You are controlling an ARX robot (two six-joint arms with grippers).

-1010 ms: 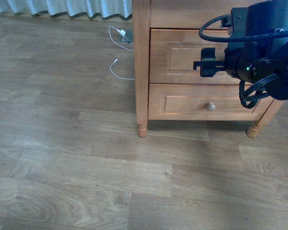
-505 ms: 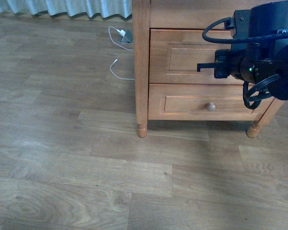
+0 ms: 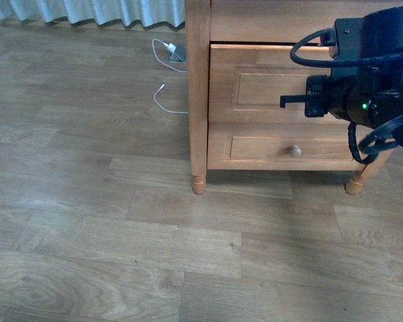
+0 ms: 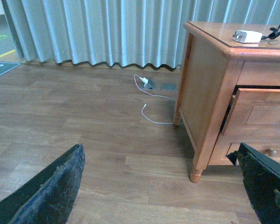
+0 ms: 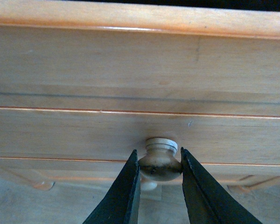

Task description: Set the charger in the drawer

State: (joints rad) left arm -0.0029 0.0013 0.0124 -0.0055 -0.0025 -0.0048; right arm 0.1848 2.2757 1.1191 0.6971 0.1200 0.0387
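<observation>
The charger (image 4: 246, 36), a small white plug block with a black cable (image 4: 274, 31), lies on top of the honey-coloured nightstand (image 4: 210, 84). The upper drawer (image 3: 255, 84) stands pulled out a little, with a dark gap above its front. My right gripper (image 5: 159, 163) is shut on the drawer's round wooden knob (image 5: 159, 156), one finger on each side. In the front view the black right arm (image 3: 366, 87) covers that knob. My left gripper (image 4: 163, 196) hangs open over the floor to the left of the nightstand, holding nothing.
A white-cabled charger (image 3: 169, 47) sits in a floor socket by the curtain (image 4: 107, 32), its white cord (image 3: 166, 100) lying on the wooden floor. The shorter lower drawer (image 3: 269, 144) is closed, knob (image 3: 295, 150) showing. The nightstand leg (image 3: 199, 182) stands nearby.
The upper drawer has slid out a little from the nightstand. My right arm has drawn back towards the camera with the knob held between its fingers.
</observation>
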